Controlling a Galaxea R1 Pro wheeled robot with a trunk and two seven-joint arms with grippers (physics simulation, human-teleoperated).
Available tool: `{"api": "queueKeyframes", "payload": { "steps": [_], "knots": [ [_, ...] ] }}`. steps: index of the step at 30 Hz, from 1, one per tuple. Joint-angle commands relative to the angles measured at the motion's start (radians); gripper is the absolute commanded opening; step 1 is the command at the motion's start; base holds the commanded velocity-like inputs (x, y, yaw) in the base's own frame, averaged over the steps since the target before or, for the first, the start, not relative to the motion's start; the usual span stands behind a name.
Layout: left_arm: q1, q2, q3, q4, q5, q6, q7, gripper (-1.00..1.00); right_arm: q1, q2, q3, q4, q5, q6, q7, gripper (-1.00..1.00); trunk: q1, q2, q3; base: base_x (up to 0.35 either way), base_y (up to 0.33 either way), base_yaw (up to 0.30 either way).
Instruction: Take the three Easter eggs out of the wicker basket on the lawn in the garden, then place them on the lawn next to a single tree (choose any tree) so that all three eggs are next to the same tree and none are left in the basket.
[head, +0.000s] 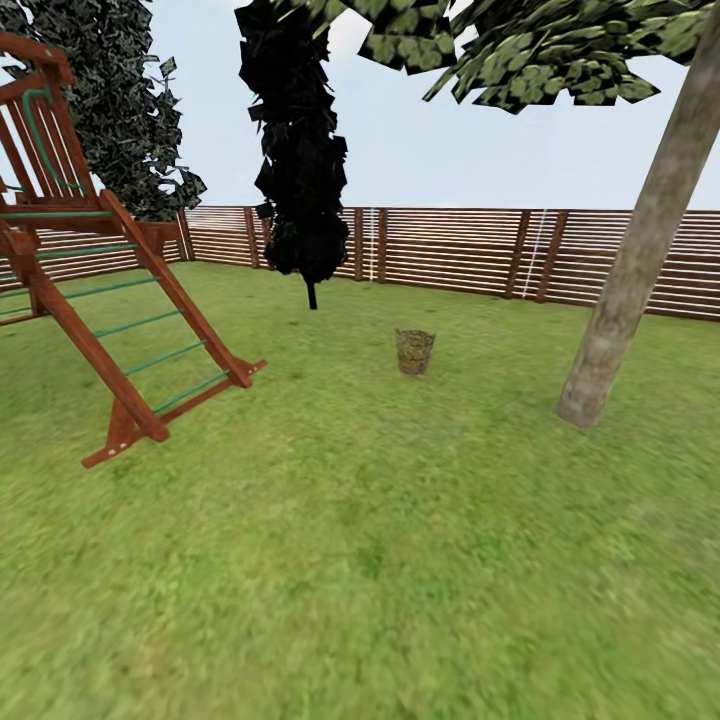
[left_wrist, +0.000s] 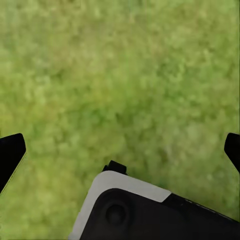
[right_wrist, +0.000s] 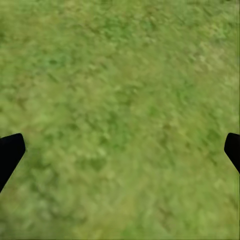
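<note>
The wicker basket (head: 414, 351) stands upright on the lawn (head: 360, 560) some way ahead, a little right of centre in the head view. Whether the eggs lie inside it cannot be made out at this distance. A tree (head: 630, 290) with a thick pale trunk leans up from the grass to the basket's right. My left gripper (left_wrist: 120, 150) is open over bare grass, its black fingertips (left_wrist: 11, 152) at the picture's edges. My right gripper (right_wrist: 120, 150) is open as well, above grass, with one fingertip (right_wrist: 10, 150) showing at each side.
A red-brown play tower (head: 110, 300) with a green-runged ladder stands at the left. A narrow black cypress (head: 300, 160) rises behind the basket. A brown slat fence (head: 480, 250) closes the yard at the back. A white-and-black robot part (left_wrist: 145, 210) shows under the left gripper.
</note>
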Motion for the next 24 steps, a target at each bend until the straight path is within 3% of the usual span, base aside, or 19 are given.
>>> {"api": "queueKeyframes", "payload": {
  "steps": [1, 12, 24],
  "knots": [
    [-0.001, 0.0, -0.002, 0.0, 0.008, -0.003, 0.0, 1.0, -0.001, 0.0, 0.0, 0.001, -0.005, -0.004, 0.001, 1.0, 0.001, -0.002, -0.002, 0.319, 0.187, 0.0],
    [-0.001, 0.0, -0.002, 0.0, 0.008, -0.003, 0.0, 1.0, -0.001, 0.0, 0.001, 0.001, -0.005, -0.003, 0.001, 1.0, 0.001, -0.002, -0.002, 0.32, 0.119, 0.0],
    [-0.001, -0.002, -0.002, 0.0, 0.008, -0.004, 0.0, 1.0, -0.001, 0.0, 0.001, 0.001, -0.005, -0.003, 0.001, 1.0, 0.001, -0.002, -0.002, 0.328, 0.009, 0.0]
  ]
}}
